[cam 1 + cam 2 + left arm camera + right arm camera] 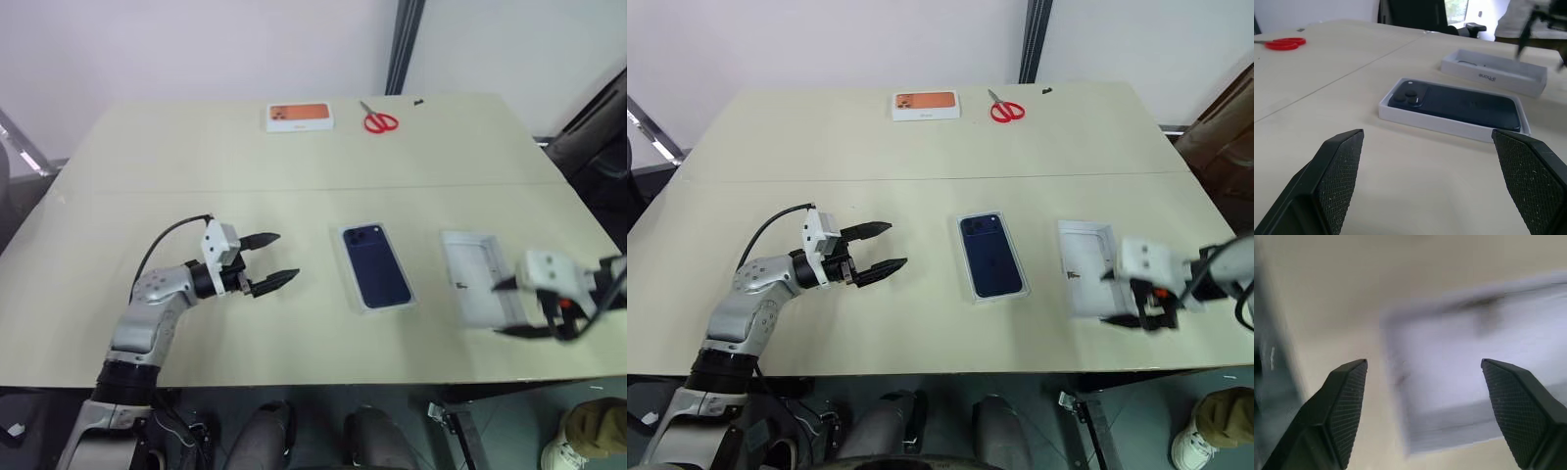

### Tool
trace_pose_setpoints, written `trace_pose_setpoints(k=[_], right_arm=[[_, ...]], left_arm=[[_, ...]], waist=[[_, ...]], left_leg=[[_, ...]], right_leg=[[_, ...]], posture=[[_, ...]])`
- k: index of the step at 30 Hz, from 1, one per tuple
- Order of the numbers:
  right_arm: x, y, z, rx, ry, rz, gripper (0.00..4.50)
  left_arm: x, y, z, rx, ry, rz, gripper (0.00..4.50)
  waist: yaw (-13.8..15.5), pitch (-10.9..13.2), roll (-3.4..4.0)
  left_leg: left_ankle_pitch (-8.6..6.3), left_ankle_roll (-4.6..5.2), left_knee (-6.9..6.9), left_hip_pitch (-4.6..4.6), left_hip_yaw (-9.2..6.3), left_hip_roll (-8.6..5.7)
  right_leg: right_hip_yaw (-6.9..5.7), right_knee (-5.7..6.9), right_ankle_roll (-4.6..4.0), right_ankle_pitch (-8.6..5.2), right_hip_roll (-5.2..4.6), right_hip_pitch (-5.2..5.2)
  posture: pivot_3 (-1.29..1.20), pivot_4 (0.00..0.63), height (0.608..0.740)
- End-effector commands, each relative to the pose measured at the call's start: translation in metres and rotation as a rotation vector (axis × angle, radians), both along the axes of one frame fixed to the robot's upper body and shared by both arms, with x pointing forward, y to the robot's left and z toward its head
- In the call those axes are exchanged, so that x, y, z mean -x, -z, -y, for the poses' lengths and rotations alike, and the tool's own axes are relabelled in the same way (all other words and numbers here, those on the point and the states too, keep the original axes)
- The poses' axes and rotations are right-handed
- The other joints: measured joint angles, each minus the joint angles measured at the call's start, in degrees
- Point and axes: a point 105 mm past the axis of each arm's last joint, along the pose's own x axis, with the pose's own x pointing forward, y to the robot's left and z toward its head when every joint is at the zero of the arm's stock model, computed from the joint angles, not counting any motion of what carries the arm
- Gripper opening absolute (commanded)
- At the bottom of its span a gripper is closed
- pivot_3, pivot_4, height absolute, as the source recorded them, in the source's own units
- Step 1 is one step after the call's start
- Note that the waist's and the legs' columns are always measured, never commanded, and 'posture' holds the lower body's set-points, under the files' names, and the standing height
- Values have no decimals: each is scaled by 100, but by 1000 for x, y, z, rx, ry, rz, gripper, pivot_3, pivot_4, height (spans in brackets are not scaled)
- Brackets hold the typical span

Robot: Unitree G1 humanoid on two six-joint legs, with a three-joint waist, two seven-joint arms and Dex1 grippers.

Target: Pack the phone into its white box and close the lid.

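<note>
On a pale table, the phone, dark navy with its camera cluster toward the far end, lies face down inside the white box, whose thin raised rim frames it on all sides. The box sits near the middle of the table, toward the front edge.

To the robot's right of it, apart from the box, the lid rests open side up, its pale inside showing a few small dark marks and, in the left wrist view, grey lettering on its side wall.

The right gripper hangs over the near end of the lid, angled downward, its jaws spread wide with nothing between them; in the right wrist view the lid's corner lies below the two black fingers, blurred.

The left gripper hovers level above the table to the robot's left of the white box, well apart from it and pointed toward it, jaws likewise spread and empty.

At the far edge of the table lie a white box with an orange top and, just beside it, a pair of red-handled scissors
</note>
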Motion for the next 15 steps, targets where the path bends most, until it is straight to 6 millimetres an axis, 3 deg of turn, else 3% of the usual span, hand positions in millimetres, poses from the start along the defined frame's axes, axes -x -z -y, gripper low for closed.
trace_pose_setpoints(k=[1,6,11,15], right_arm=[[-16,-7,-11,-136,199,-30,4002],[-25,5,-38,-253,424,-143,4002],[-16,31,-34,-162,560,-163,4002],[-14,31,-26,-116,609,-101,4002]], left_arm=[[2,-11,1,4,26,50,4403],[9,-13,2,-34,103,67,4403],[17,-14,-1,-92,193,75,4403],[22,-13,-2,-114,234,76,4403]], waist=[[27,1,-3],[84,1,-2],[89,1,-2],[78,1,-1]], left_leg=[[0,0,-1,-1,0,0],[0,0,2,-7,-1,-2],[0,1,1,-14,-1,-10],[-1,2,2,-10,-1,-10]], right_leg=[[0,0,0,0,0,-2],[1,-3,0,0,-2,-5],[0,-3,0,0,-11,-9],[-1,-3,0,0,-10,-6]], posture=[[0,150,734],[0,150,734],[0,150,734],[0,150,734]])
